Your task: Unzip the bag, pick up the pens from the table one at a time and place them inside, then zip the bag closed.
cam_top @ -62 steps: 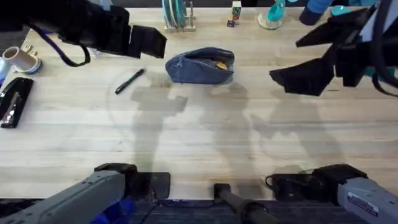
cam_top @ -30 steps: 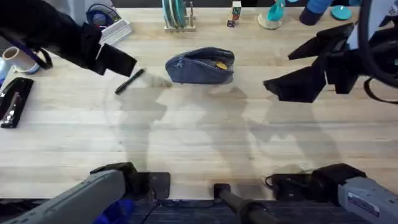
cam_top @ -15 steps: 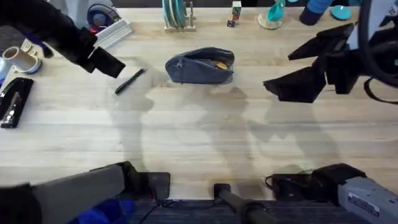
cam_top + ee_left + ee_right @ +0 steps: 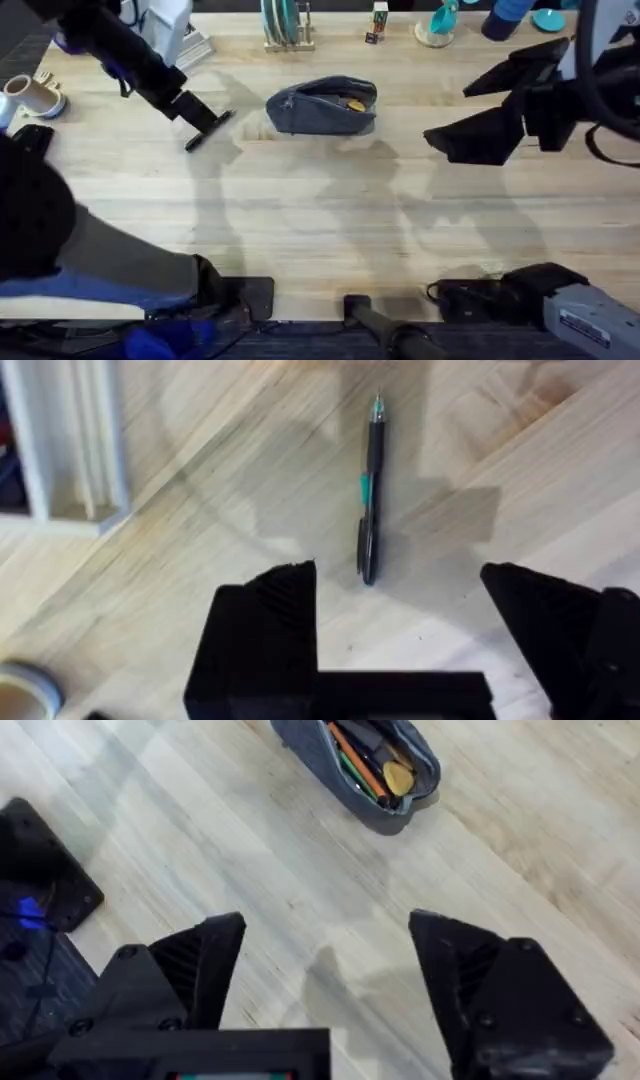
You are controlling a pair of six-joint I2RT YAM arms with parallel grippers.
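Left gripper [image 4: 400, 615] is spread wide, holding nothing, hanging right over the pen [image 4: 369, 490] with the pen's near end sitting between the two black fingers [image 4: 265, 630]. From overhead that gripper [image 4: 200, 115] is just left of the bag, pretty much on top of the pen [image 4: 207, 133]. The pen's slim and black with a green band mid-barrel and a greenish tip, lying flat on the desk [image 4: 330, 230], pale wood planks with visible grain.

Right gripper [image 4: 330, 980] is also wide apart and empty, hovering above bare desk off to the right, well clear of the bag [image 4: 360, 765].

The bag [image 4: 322, 105] is a blue-grey fabric pouch, oblong with rounded ends, zipper open, with orange, green and a round yellowish thing poking out inside. No readable writing on any of it as far as I can tell.
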